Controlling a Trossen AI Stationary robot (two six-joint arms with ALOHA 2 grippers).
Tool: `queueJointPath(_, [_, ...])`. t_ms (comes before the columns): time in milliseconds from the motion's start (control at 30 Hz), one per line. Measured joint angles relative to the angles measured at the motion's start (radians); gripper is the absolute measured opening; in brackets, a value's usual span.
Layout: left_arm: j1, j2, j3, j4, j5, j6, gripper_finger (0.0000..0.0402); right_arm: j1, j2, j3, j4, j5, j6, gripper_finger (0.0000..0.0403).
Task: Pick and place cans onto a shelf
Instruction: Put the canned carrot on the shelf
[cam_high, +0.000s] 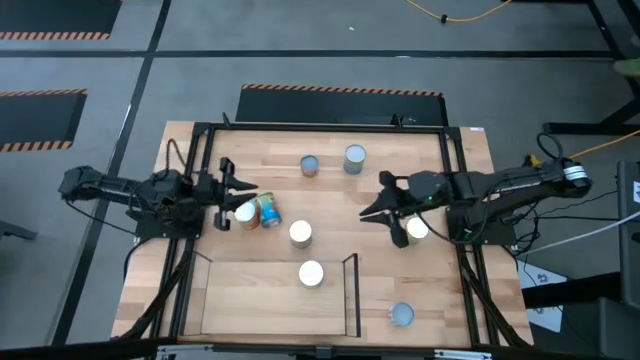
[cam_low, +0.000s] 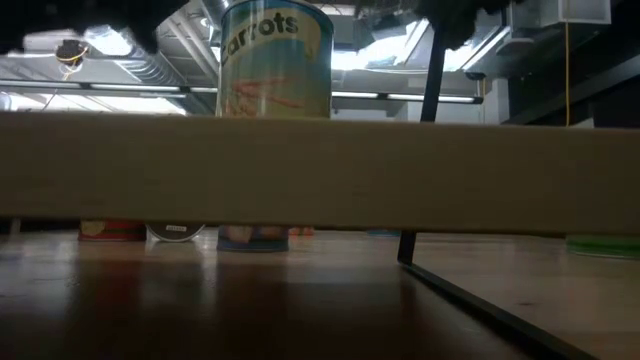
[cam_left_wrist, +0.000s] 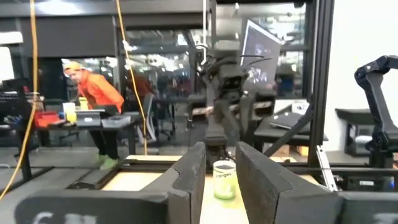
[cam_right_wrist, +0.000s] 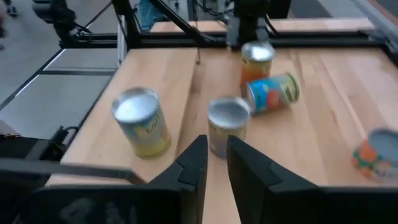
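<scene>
Wooden shelf (cam_high: 230, 300), eight cans (cam_high: 311, 273)

Even overhead light fills the high view, and the desk (cam_high: 330, 215) shows only soft, short shadows. The low view is dim and backlit: bright ceiling lights (cam_low: 110, 42) glare behind a carrots can (cam_low: 275, 60), and the near desk surface lies dark. Both wrist views are soft; their fingers (cam_right_wrist: 189, 171) blur in the foreground.

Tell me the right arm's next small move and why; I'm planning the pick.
Probably ease the right gripper forward toward the upright can straight ahead: its jaws are empty, and the shelf holds only a white-topped can.
</scene>
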Motion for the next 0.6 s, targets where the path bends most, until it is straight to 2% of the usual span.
queueJointPath(200, [-0.031, 0.313, 0.257, -0.021, 0.021, -0.001, 0.0082, -0.018, -0.065, -0.139, 0.081, -0.001, 0.057, 0.0065])
queueJointPath(400, [-0.047, 0.560, 0.515, -0.082, 0.162, -0.002, 0.0082, -0.017, -0.071, -0.174, 0.107, -0.003, 0.053, 0.0065])
queueJointPath(600, [-0.046, 0.736, 0.695, -0.086, 0.260, -0.006, 0.0082, -0.017, -0.071, -0.174, 0.110, -0.003, 0.050, 0.0065])
